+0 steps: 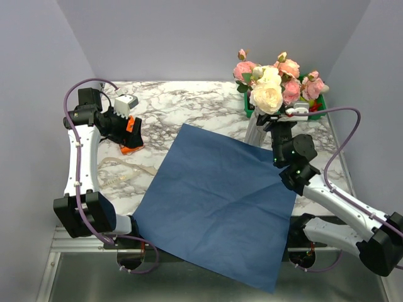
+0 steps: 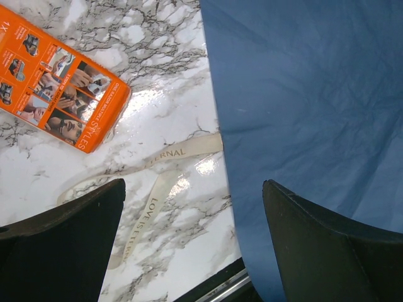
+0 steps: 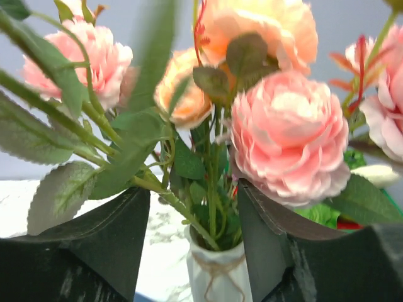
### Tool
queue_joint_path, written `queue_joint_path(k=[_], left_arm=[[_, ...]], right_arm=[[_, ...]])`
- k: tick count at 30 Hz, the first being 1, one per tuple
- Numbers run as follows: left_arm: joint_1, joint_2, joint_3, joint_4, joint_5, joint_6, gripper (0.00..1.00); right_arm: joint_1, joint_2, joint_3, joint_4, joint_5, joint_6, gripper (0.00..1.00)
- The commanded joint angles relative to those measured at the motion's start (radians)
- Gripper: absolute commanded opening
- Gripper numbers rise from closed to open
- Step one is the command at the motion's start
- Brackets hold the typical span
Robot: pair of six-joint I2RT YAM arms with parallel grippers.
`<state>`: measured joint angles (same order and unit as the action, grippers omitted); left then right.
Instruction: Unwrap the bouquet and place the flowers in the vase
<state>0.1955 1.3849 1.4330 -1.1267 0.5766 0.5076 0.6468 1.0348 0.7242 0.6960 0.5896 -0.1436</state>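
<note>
The flowers (image 1: 271, 85), pink, peach and cream roses, stand with their stems in the small whitish vase (image 1: 255, 131) at the back right. In the right wrist view the green stems (image 3: 211, 189) drop into the vase's (image 3: 217, 274) mouth. My right gripper (image 3: 192, 214) is open, one finger on each side of the stems just above the rim, gripping nothing. A pink rose (image 3: 286, 135) rests against the right finger (image 3: 271, 245). The bouquet's blue paper (image 1: 220, 195) lies spread flat. My left gripper (image 2: 192, 214) hangs wide open and empty over the paper's left edge (image 2: 308, 94).
A beige printed ribbon (image 2: 157, 182) lies loose on the marble beside the paper. An orange box (image 2: 60, 88) sits at the left, near the left arm (image 1: 82, 138). A green crate (image 1: 319, 104) stands behind the vase. The blue paper overhangs the table's near edge.
</note>
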Motion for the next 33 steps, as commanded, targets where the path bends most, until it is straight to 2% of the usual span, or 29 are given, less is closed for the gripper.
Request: queue_joint_path(k=[1, 6, 10, 13, 17, 19, 23, 25, 26, 27, 29, 33], left_arm=[[0.008, -0.026, 0.02, -0.01, 0.029, 0.003, 0.99], [0.007, -0.035, 0.017, -0.015, 0.035, 0.0, 0.99], [0.007, -0.053, 0.009, -0.016, 0.04, -0.003, 0.99], [0.007, -0.069, -0.002, -0.021, 0.043, 0.003, 0.99], [0.008, -0.086, -0.023, -0.019, 0.039, 0.009, 0.99], [0.007, -0.08, -0.02, -0.024, 0.039, 0.009, 0.99], [0.007, -0.072, -0.009, -0.035, 0.045, 0.008, 0.99], [0.008, -0.075, -0.009, -0.042, 0.06, 0.008, 0.99], [0.007, -0.078, -0.009, -0.044, 0.063, 0.008, 0.99], [0.007, -0.081, -0.014, -0.042, 0.066, 0.006, 0.99], [0.007, -0.092, -0.026, -0.036, 0.075, 0.002, 0.99], [0.007, -0.106, -0.06, 0.002, 0.069, -0.018, 0.99]], right_arm=[[0.004, -0.054, 0.01, -0.226, -0.019, 0.14, 0.71], [0.004, -0.058, 0.069, -0.467, -0.011, 0.245, 0.71], [-0.002, -0.065, 0.047, -0.536, 0.015, 0.303, 0.63], [-0.022, -0.074, 0.064, -0.662, 0.035, 0.407, 0.57], [-0.022, -0.133, 0.005, -0.688, -0.017, 0.464, 0.57], [-0.022, -0.154, -0.026, -0.691, -0.085, 0.47, 0.61], [-0.022, -0.128, -0.003, -0.789, -0.16, 0.496, 0.82], [-0.022, -0.075, 0.039, -0.924, -0.206, 0.519, 0.87], [-0.022, -0.044, 0.107, -1.061, -0.202, 0.542, 0.96], [-0.022, 0.026, 0.138, -1.136, -0.17, 0.579, 0.99], [-0.024, 0.085, 0.217, -1.304, -0.145, 0.67, 1.0], [-0.021, 0.117, 0.222, -1.356, -0.158, 0.705, 1.0]])
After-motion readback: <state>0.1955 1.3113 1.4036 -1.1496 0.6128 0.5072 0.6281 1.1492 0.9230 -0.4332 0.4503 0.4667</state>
